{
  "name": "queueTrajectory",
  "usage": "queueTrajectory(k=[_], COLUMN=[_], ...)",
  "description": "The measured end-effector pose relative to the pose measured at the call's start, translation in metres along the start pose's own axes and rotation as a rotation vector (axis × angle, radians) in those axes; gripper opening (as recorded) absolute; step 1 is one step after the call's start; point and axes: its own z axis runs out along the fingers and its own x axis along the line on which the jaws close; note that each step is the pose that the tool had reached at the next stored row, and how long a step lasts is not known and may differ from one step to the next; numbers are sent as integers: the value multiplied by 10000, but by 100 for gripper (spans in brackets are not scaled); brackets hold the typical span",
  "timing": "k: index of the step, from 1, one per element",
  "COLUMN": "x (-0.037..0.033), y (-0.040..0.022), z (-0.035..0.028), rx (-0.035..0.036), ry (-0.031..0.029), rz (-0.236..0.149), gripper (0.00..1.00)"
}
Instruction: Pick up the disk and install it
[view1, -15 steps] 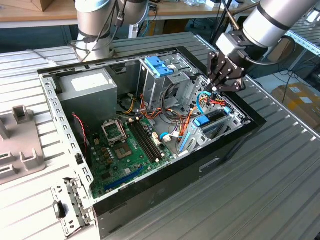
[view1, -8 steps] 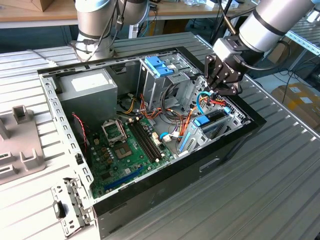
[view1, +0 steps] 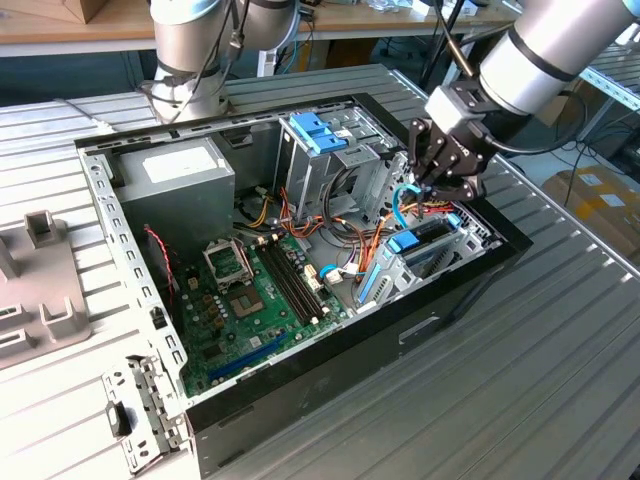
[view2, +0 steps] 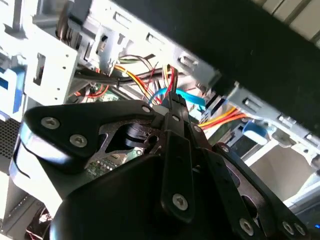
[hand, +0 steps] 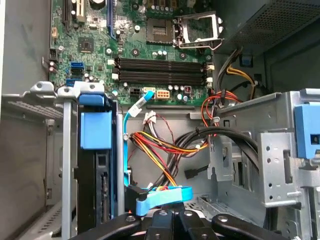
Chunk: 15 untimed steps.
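The disk (view1: 428, 238) is a dark slab with bright blue rails and a blue end tab. It stands on edge in the low metal bay at the case corner on the exterior view's right. The first wrist view has the disk (hand: 96, 175) sitting between grey bay walls. My gripper (view1: 430, 192) hangs just above and behind that bay, apart from the disk. In the second wrist view my gripper (view2: 172, 101) has its black fingers drawn together. Its tips rest against a thin blue cable (hand: 165, 196); whether they pinch it is unclear.
The open computer case (view1: 330, 360) lies on a slatted metal table. Inside are the motherboard (view1: 255, 295), a grey power supply (view1: 175, 170) and a tall metal cage with a light blue latch (view1: 318, 130). Orange, red and yellow wires (hand: 160, 147) crowd the space beside the bay.
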Motion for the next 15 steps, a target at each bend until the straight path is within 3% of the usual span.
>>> queueTrajectory(k=[3, 7, 10, 12, 15], x=[0, -31, -39, -51, -73], y=[39, 13, -39, -76, -93], z=[5, 6, -16, -77, -203], rx=[1, 1, 1, 0, -1], ry=[1, 2, 3, -12, -102], rz=[0, 0, 1, -1, -11], gripper=[11, 11, 11, 11, 11])
